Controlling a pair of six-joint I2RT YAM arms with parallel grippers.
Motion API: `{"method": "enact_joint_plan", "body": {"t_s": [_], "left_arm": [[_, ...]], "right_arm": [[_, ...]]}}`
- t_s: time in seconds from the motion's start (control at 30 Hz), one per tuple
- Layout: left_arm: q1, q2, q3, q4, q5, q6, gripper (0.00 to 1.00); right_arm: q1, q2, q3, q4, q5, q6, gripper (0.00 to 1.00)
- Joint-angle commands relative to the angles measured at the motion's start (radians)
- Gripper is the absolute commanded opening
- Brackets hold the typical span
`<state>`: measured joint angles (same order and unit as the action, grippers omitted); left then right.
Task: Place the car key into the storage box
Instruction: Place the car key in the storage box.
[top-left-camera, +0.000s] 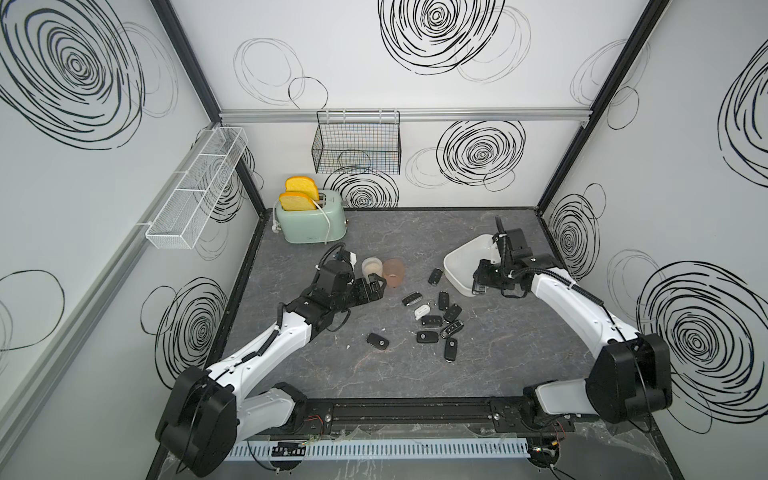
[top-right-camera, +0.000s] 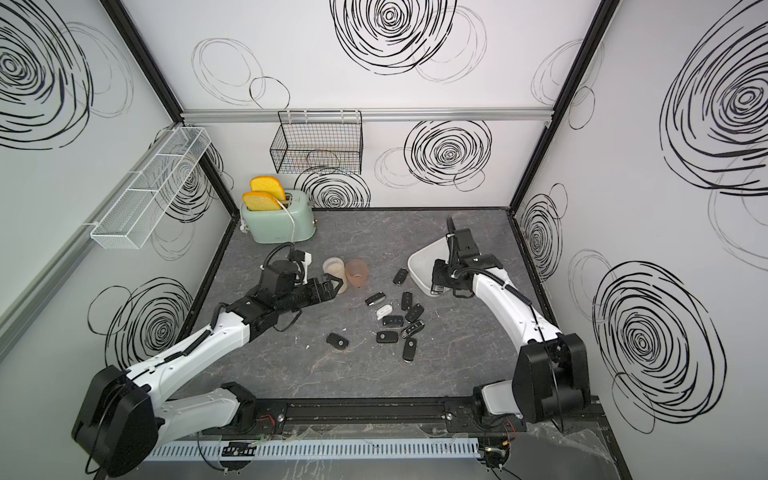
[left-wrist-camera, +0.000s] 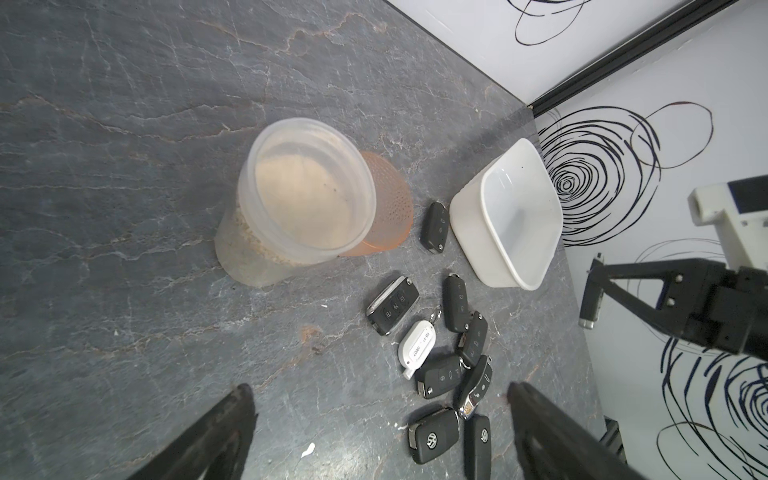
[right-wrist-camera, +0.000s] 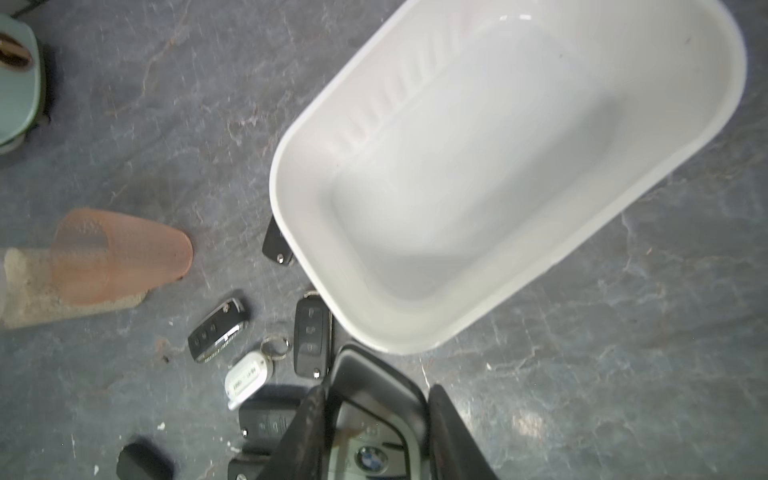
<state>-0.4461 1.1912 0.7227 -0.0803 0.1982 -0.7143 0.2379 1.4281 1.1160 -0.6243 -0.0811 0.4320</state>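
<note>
While the right tool (right-wrist-camera: 378, 392) is pressed together on the car key (right-wrist-camera: 370, 451), its two dark fingers pinching the key's long edges and the badge face turned toward the wrist camera, the pickup looks done; the carry and the drop remain. The key's long axis runs out along the fingers. Its free end points at the storage box (right-wrist-camera: 478, 199), which lies straight ahead of the tool. That end reaches the box's near rounded rim but, as I judge it, is not yet over the bare floor inside. The box's own long axis runs away from the tool, so a short advance along that line should bring the key above the opening. The right arm is the nearer one: the left tool (top-left-camera: 375, 286) hangs spread wide and empty, well apart, beyond the loose keys (top-left-camera: 432, 322) on the worktop (top-left-camera: 519, 353).
</note>
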Motion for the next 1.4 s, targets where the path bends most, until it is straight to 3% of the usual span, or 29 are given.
{"method": "enact_joint_plan", "body": {"t_s": [0.0,0.47,0.67,0.93,1.2,1.37], "left_arm": [[0.014,0.018,0.051,0.033,0.028,0.041,0.98],[0.020,0.022,0.071,0.004,0.017,0.100,0.98],[0.022,0.012,0.062,-0.006,0.009,0.107,0.98],[0.026,0.001,0.050,-0.014,0.006,0.104,0.98],[0.026,-0.012,0.029,-0.029,0.012,0.112,0.98],[0.025,-0.011,0.030,-0.048,0.021,0.128,0.98]], "right_arm": [[-0.028,0.083,0.078,0.028,-0.017,-0.026,0.32],[-0.069,0.474,0.302,0.097,-0.064,-0.053,0.32],[-0.061,0.568,0.345,0.110,-0.094,-0.032,0.33],[-0.037,0.625,0.357,0.109,-0.095,-0.025,0.36],[-0.028,0.596,0.378,0.096,-0.082,-0.019,0.57],[-0.023,0.535,0.384,0.082,-0.070,-0.022,0.60]]}}
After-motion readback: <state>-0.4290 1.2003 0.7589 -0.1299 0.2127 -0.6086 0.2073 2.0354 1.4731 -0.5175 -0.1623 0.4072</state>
